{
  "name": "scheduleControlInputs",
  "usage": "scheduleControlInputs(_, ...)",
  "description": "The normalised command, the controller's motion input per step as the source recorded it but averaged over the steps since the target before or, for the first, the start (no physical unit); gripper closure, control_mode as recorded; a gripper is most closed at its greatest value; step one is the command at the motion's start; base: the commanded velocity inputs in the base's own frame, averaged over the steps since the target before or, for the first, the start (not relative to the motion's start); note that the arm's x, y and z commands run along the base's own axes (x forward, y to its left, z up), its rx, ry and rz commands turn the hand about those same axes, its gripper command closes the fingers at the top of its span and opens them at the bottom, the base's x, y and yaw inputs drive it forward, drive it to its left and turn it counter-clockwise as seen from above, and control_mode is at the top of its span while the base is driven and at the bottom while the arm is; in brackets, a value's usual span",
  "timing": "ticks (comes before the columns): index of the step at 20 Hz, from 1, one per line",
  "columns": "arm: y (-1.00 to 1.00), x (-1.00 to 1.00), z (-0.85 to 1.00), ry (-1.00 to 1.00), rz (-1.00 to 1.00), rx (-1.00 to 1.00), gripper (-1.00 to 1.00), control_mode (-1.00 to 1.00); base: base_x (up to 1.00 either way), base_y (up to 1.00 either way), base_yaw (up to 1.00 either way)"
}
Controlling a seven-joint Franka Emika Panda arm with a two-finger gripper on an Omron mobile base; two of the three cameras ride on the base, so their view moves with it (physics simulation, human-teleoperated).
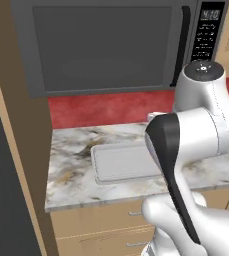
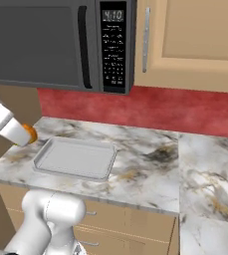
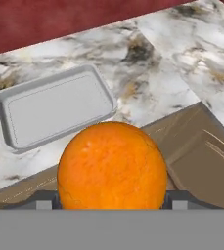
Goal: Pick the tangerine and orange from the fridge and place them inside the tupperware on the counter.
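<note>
Under the microwave [image 1: 106, 45], I see the marble surface [image 1: 71, 165] carrying the tupperware [image 1: 126, 162]. From the right, the tool [image 2: 30, 133] hangs just left of that container. Hand view: it's clamped on the orange [image 3: 112, 166] (tangerine? I can't say).

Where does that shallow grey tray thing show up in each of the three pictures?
Left base view: the shallow light-grey rectangular tupperware lies centre, partly behind the white arm.
Right base view: left of centre on the counter.
Hand view: upper left, beyond the orange fruit.
Shared landmark: the white marble-look counter.
</note>
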Motion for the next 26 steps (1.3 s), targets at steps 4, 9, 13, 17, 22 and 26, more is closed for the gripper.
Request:
scheduleControlInputs(4,-0.14,0.21,-0.43,0.00,0.42,0.00,1.00,-1.00,0.00,0.00,0.00)
scheduleControlInputs(9,-0.24,0.12,-0.47,0.00,0.60,0.00,1.00,-1.00,0.00,0.00,0.00)
scheduleControlInputs(13,-0.18,0.20,-0.42,0.02,0.50,0.00,1.00,-1.00,0.00,0.00,0.00)
scheduleControlInputs(17,-0.17,0.33,-0.43,0.07,0.38,0.00,1.00,-1.00,0.00,0.00,0.00)
scheduleControlInputs(22,-0.22,0.47,-0.37,0.04,0.40,0.00,1.00,-1.00,0.00,0.00,0.00)
scheduleControlInputs(26,-0.18,0.48,-0.36,0.06,0.41,0.00,1.00,-1.00,0.00,0.00,0.00)
